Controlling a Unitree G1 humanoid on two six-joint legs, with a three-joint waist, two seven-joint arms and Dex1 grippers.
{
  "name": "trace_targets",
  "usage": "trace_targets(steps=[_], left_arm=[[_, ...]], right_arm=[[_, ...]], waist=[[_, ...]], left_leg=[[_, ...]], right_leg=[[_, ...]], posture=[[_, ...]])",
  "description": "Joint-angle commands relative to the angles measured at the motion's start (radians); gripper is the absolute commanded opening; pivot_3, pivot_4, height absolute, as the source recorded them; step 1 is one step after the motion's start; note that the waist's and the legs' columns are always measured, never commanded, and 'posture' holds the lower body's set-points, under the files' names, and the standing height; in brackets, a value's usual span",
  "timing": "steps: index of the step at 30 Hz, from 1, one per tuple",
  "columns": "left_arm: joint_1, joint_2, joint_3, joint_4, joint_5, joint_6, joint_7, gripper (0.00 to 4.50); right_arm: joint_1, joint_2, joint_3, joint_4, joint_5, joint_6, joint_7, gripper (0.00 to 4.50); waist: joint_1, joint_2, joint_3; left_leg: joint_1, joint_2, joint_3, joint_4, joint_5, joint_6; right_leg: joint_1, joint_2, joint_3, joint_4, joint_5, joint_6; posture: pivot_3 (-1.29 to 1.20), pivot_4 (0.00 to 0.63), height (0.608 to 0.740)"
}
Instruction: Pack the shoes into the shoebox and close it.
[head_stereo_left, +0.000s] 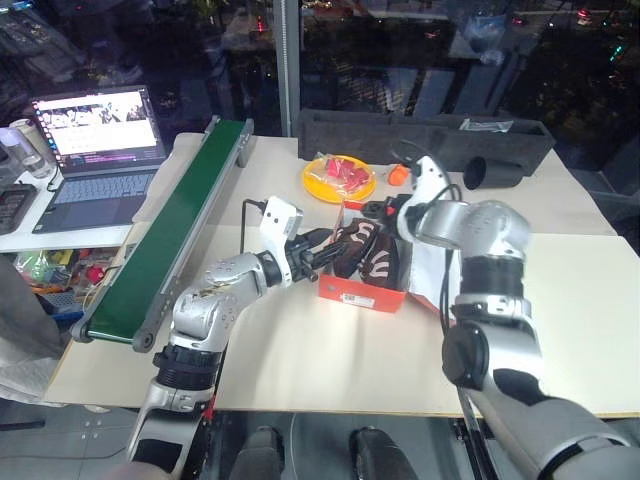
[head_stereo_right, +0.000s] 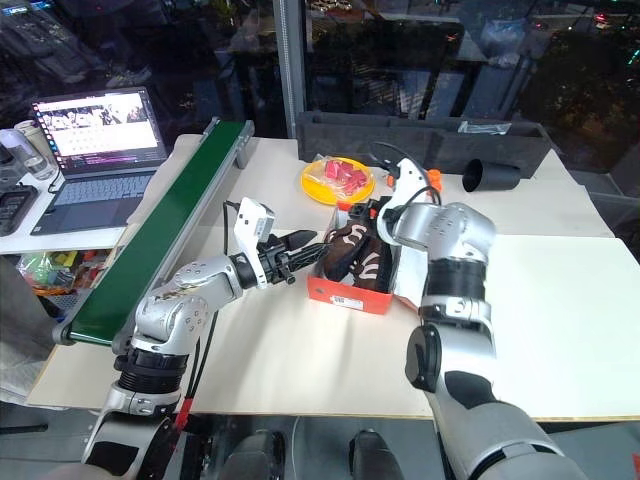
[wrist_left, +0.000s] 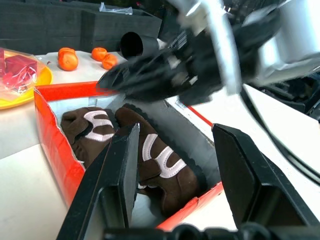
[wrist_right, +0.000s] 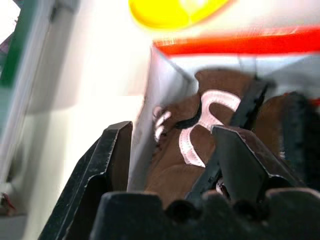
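Left wrist view: both shoes (wrist_left: 150, 155) were seen lying lengthwise inside the shoebox (wrist_left: 55, 150), just beyond the left gripper (wrist_left: 175, 165), fingers parted and empty; the right gripper (wrist_right: 170, 165) was closing above.

shoes (head_stereo_left: 365, 250) sit side by side in shoebox (head_stereo_left: 362, 293) mid-worktop (head_stereo_left: 330, 370) | plate (head_stereo_left: 338, 180) at its 11 | conveyor (head_stereo_left: 175, 225) way out at 9 | long tray (head_stereo_left: 420, 135) at 12
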Motion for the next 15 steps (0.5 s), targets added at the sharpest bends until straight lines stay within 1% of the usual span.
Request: trace_targets(steps=[1,4,6,7,8,11,13,14,15], left_arm=[[-0.009,0.046,-0.002,0.037,0.047,-0.109,-0.074,2.48],[-0.004,0.086,-0.008,0.06,0.065,-0.16,-0.134,2.48],[-0.003,0.105,-0.008,0.07,0.068,-0.182,-0.168,2.48],[-0.002,0.115,-0.011,0.078,0.072,-0.189,-0.188,2.48],[-0.002,0.12,-0.013,0.083,0.076,-0.195,-0.201,2.48],[-0.002,0.134,-0.031,0.099,0.097,-0.225,-0.244,2.48],[-0.002,0.144,-0.052,0.109,0.109,-0.244,-0.282,2.48],[-0.001,0.147,-0.058,0.114,0.114,-0.251,-0.295,2.48],[0.0,0.154,-0.071,0.121,0.125,-0.266,-0.316,2.48]], right_arm=[[0.07,-0.006,-0.027,-0.368,0.078,0.145,-0.011,2.3],[0.135,0.02,-0.081,-0.601,0.185,0.285,0.031,1.37],[0.185,0.019,-0.101,-0.7,0.258,0.323,0.042,0.58],[0.232,-0.003,-0.1,-0.746,0.307,0.327,0.045,0.26],[0.264,-0.019,-0.098,-0.774,0.34,0.327,0.044,0.08],[0.364,-0.083,-0.088,-0.829,0.457,0.327,0.033,0.08],[0.478,-0.138,-0.065,-0.855,0.557,0.327,0.014,0.08],[0.51,-0.155,-0.056,-0.857,0.593,0.327,-0.003,0.08],[0.557,-0.16,-0.051,-0.861,0.593,0.327,-0.037,0.08]], waist=[[0.0,0.0,0.0],[-0.002,0.001,0.0],[-0.004,0.001,0.0],[-0.005,0.001,0.0],[-0.004,0.001,0.0],[-0.001,0.001,0.0],[0.002,0.001,0.0],[0.001,0.001,0.0],[0.0,0.001,0.0]], left_leg=[[0.0,0.0,0.0,0.0,0.0,0.0],[0.0,0.0,0.0,0.0,0.0,0.0],[0.0,0.0,0.0,0.0,0.0,0.0],[0.001,0.0,0.0,0.0,0.0,0.0],[0.001,0.0,0.0,0.0,0.0,0.0],[0.001,0.0,0.0,0.0,0.0,0.0],[0.001,0.0,0.0,0.001,0.0,0.0],[0.001,0.0,0.0,0.001,0.0,0.0],[0.001,0.0,0.0,0.001,0.0,0.0]], right_leg=[[0.0,0.0,0.0,0.0,0.0,0.0],[0.0,0.0,0.0,0.001,0.0,0.0],[0.0,0.0,0.0,0.001,0.0,0.0],[0.0,0.0,0.0,0.0,0.0,0.0],[0.001,0.0,0.0,0.0,0.0,0.0],[0.001,0.0,-0.001,0.0,-0.001,0.0],[0.001,0.0,-0.001,0.0,-0.001,0.0],[0.002,0.0,-0.001,0.0,-0.001,0.0],[0.002,0.0,-0.001,0.0,-0.001,0.0]], posture=[[0.0,0.15,0.681],[0.0,0.15,0.681],[0.0,0.15,0.681],[0.0,0.15,0.681],[0.0,0.15,0.681],[0.0,0.15,0.681],[0.0,0.15,0.681],[0.0,0.15,0.681],[0.0,0.15,0.681]])
